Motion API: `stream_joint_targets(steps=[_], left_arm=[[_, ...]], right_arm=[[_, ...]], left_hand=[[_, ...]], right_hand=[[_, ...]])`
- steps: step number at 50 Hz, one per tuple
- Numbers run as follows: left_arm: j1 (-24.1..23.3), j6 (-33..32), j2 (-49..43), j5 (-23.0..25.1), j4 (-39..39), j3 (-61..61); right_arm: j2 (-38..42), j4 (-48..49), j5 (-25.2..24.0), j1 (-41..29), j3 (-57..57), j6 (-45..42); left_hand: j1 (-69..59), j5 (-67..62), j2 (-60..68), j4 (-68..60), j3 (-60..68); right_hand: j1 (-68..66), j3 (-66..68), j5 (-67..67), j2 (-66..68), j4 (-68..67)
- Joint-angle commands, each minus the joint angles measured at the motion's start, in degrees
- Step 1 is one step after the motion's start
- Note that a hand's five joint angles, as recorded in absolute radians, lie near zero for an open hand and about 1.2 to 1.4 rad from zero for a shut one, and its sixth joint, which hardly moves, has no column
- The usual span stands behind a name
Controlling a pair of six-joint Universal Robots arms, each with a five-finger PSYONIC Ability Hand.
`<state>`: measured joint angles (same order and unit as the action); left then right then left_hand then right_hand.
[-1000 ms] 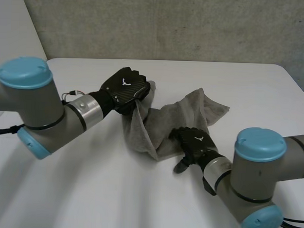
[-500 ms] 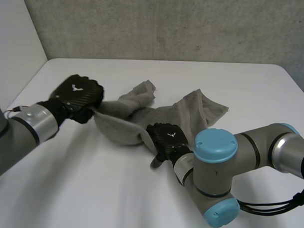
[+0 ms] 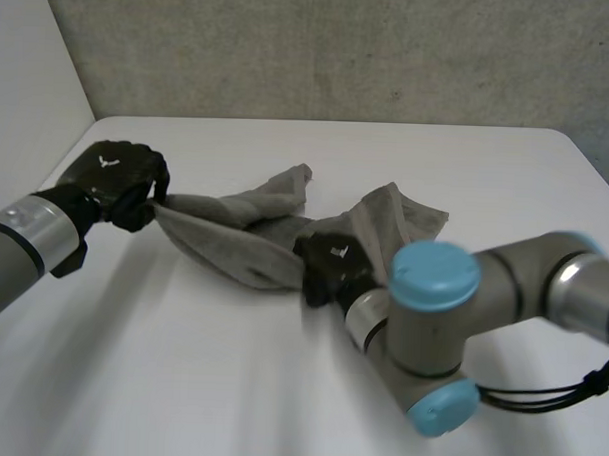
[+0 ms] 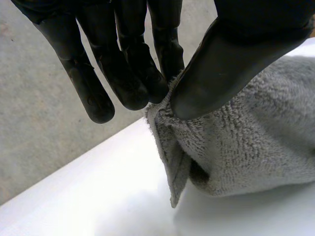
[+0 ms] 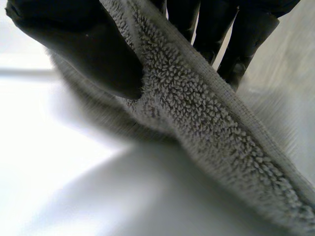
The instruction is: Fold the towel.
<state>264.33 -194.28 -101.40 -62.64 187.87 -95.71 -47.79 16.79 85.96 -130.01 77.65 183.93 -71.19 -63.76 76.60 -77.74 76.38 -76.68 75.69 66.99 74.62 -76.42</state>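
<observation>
Grey towel [image 3: 246,248]: bunched, strung between hands over white counter [image 3: 179,384]. Left robot hand [image 3: 114,179] pinches corner; right robot hand [image 3: 330,267] pinches edge.

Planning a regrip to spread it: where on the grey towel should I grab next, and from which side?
Probably the free corner at the far edge of the grey towel, approached from above: it pokes up off the table, while the left hand and right hand pinch other edges.

Head camera high and set back, looking down over the white table [image 3: 229,395] toward a grey wall [image 3: 341,49], wrist cameras very close along left hand [image 4: 123,64] and right hand [image 5: 78,44], all three sharing the towel [image 3: 234,251]
</observation>
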Motion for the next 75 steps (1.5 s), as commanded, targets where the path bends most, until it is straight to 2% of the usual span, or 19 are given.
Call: stream_joint_targets(steps=[1,4,7,9,10,12,17,22,26,32,35,37,46,50,55,59,63,70,75], left_arm=[[0.5,1.5,7.2,0.2,-0.5,3.1],[-0.2,6.1,11.1,0.2,-0.5,6.0],[-0.3,9.5,13.3,0.2,-0.4,7.6],[-0.9,17.0,17.6,0.3,0.0,10.7],[-0.9,17.0,17.6,0.3,0.0,10.7],[-1.1,23.2,21.0,0.4,0.2,12.8],[-1.1,26.8,22.2,0.2,0.7,13.4],[-0.9,26.6,18.5,0.2,0.7,12.5],[-0.9,25.2,12.9,0.2,0.7,12.0],[-2.2,17.9,-0.9,0.0,0.5,15.2],[-5.7,14.6,-8.5,-0.7,0.1,20.7],[-8.4,12.7,-14.8,-1.7,0.0,27.7],[-9.9,12.9,-19.1,-10.7,1.4,48.6],[-10.1,13.3,-16.5,-12.9,4.2,54.7],[-9.9,13.5,-12.5,-12.7,6.4,52.5],[-9.4,13.1,-10.9,-11.8,6.5,44.5],[-9.3,12.8,-10.0,-9.1,6.5,37.0],[-8.7,12.5,-9.8,0.1,6.6,17.8],[-8.8,10.6,-11.1,0.7,8.2,8.7]], right_arm=[[-16.7,-8.5,-6.5,6.8,-2.3,-10.5],[-23.2,-17.0,-9.9,8.8,-9.2,-15.9],[-25.5,-22.1,-10.4,9.4,-13.3,-17.6],[-28.0,-32.9,-11.3,11.5,-23.2,-19.4],[-28.1,-33.0,-11.3,11.5,-23.2,-19.4],[-28.3,-42.3,-13.1,14.5,-31.5,-20.3],[-27.6,-51.6,-17.5,18.0,-37.9,-23.5],[-25.5,-53.3,-18.5,18.7,-36.5,-28.1],[-24.1,-53.0,-18.4,18.6,-33.8,-30.9],[-15.5,-48.8,-18.6,17.9,-32.6,-37.9],[-11.1,-42.8,-18.5,17.2,-32.9,-39.6],[-7.1,-33.7,-18.3,16.5,-34.7,-39.4],[-5.5,-12.9,-16.2,15.7,-44.4,-36.5],[-9.5,-10.6,-15.9,16.6,-48.9,-25.9],[-12.7,-13.3,-19.6,17.9,-47.0,-18.9],[-14.5,-23.3,-24.2,22.0,-42.8,-18.9],[-14.3,-30.2,-26.0,22.7,-40.8,-19.7],[-13.8,-41.5,-25.0,22.7,-27.3,-29.3],[-12.9,-42.6,-24.0,22.4,-16.2,-30.9]], left_hand=[[-8.8,-6.2,3.4,-2.3,3.6],[-8.8,-6.2,3.4,-2.3,3.6],[-8.8,-6.2,3.4,-2.3,3.6],[-8.8,-6.2,3.4,-2.3,3.6],[-8.8,-6.2,3.4,-2.3,3.6],[-8.8,-6.2,3.4,-2.3,3.6],[-8.8,-6.2,3.4,-2.3,3.6],[-8.8,-6.2,3.4,-2.3,3.6],[-8.8,-6.2,3.4,-2.3,3.6],[-8.8,-6.2,3.4,-2.3,3.6],[-8.8,-6.2,3.4,-2.3,3.6],[-8.8,-6.2,3.4,-2.3,3.6],[-8.8,-6.2,3.4,-2.3,3.6],[-8.8,-6.2,3.4,-2.3,3.6],[-8.8,-6.2,3.4,-2.3,3.6],[-8.8,-6.2,3.4,-2.3,3.6],[-8.8,-6.2,3.4,-2.3,3.6],[-8.8,-6.2,3.4,-2.3,3.6],[-8.8,-6.2,3.4,-2.3,3.6]], right_hand=[[-3.3,4.3,3.0,5.4,-3.6],[-3.3,4.3,3.0,5.4,-3.6],[-3.3,4.3,3.0,5.4,-3.6],[-3.3,4.3,3.0,5.4,-3.6],[-3.3,4.3,3.0,5.4,-3.6],[-3.3,4.3,3.0,5.4,-3.6],[-3.3,4.3,3.0,5.4,-3.6],[-3.3,4.3,3.0,5.4,-3.6],[-3.3,4.3,3.0,5.4,-3.6],[-3.3,4.3,3.0,5.4,-3.6],[-3.3,4.3,3.0,5.4,-3.6],[-3.3,4.3,3.0,5.4,-3.6],[-3.3,4.3,3.0,5.4,-3.6],[-3.3,4.3,3.0,5.4,-3.6],[-3.3,4.3,3.0,5.4,-3.6],[-3.3,4.3,3.0,5.4,-3.6],[-3.3,4.3,3.0,5.4,-3.6],[-3.3,4.3,3.0,5.4,-3.6],[-3.3,4.3,3.0,5.4,-3.6]])
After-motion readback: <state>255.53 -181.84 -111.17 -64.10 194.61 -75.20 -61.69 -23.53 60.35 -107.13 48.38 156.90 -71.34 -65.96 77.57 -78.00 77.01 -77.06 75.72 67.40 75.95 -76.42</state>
